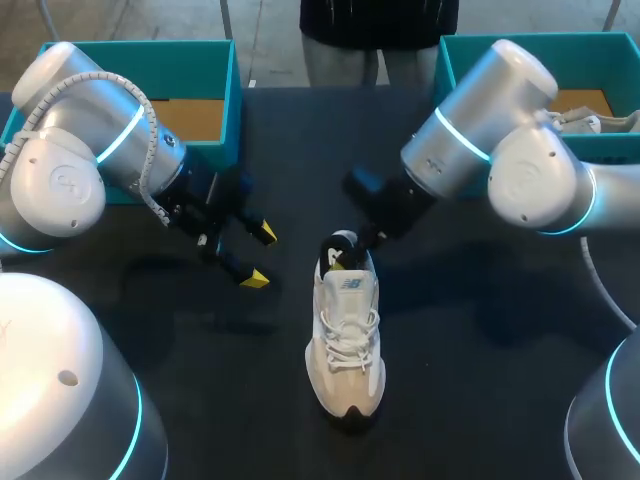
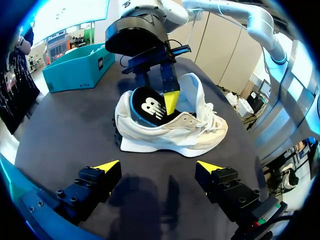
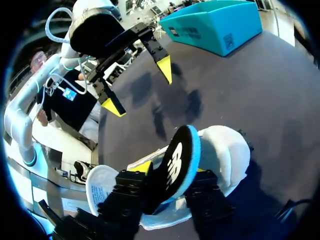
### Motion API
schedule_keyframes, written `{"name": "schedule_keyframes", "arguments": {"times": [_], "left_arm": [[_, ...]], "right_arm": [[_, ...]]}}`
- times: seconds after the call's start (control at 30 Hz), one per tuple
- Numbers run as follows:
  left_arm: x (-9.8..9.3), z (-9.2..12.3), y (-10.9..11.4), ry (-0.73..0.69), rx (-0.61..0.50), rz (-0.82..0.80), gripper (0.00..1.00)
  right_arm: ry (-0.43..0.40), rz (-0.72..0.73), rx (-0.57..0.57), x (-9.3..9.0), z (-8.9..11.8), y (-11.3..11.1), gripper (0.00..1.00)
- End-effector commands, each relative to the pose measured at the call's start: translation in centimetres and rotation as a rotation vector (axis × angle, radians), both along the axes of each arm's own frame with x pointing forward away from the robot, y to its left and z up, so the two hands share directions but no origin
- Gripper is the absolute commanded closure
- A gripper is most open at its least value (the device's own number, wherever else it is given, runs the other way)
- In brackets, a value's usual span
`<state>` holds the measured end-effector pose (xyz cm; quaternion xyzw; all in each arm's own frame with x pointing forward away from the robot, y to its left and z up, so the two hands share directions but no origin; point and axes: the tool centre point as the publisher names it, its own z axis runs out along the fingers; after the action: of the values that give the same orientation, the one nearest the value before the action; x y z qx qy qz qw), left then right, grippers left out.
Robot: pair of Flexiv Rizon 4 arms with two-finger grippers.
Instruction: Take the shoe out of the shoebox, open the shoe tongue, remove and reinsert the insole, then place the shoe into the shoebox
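Item 1. The right gripper (image 3: 172, 172): its yellow-tipped fingers are being pressed narrowly against the two faces of a black foam insole with a light-blue rim (image 3: 182, 150). The insole is being held on edge, its heel end raised out of the shoe's opening and its front end hidden inside the shoe.

Item 2. The white lace-up sneaker (image 1: 346, 345): it is being kept upright on its sole near the middle of the black tabletop (image 1: 480, 380). Its toe is being pointed toward the near edge and its heel toward the far edge. The tongue is being shown in its usual place above the laces, leaving the laces uncovered. The right arm is being brought in from the right edge to a position over the heel.

Item 3. The left gripper (image 1: 258, 255): its fingers are being held wide apart with nothing between them. It is being hung above the tabletop to the left of the sneaker, near it but apart from it, with the tips turned toward the shoe's side.

Item 4. A teal open-topped shoebox (image 1: 205, 95): it is being kept at the far left corner of the tabletop, behind the left arm, with a brown floor showing inside.

Item 5. A second teal shoebox (image 1: 480, 55): it is being kept at the far right corner. A pale item, only partly seen, is being held inside it.
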<state>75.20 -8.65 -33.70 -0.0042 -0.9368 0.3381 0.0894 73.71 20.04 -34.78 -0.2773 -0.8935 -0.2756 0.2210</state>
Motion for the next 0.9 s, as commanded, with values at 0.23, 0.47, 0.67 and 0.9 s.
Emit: {"name": "schedule_keyframes", "arguments": {"times": [0.23,0.47,0.67,0.9], "left_arm": [[0.0,0.0,0.0,-0.001,0.002,0.0,0.0],[0.0,0.0,0.0,-0.001,0.002,0.0,0.0],[0.0,0.0,0.0,-0.001,0.002,0.0,0.0],[0.0,0.0,0.0,-0.001,0.002,0.0,0.0]], "right_arm": [[0.046,0.014,-0.001,-0.8,-1.5,0.3,1.0],[0.109,0.025,-0.003,-2.3,-2.9,0.4,1.0],[0.136,0.025,-0.011,-2.7,-3.7,0.5,1.0],[0.112,0.018,-0.026,-2.7,-2.8,0.4,0.76]]}}
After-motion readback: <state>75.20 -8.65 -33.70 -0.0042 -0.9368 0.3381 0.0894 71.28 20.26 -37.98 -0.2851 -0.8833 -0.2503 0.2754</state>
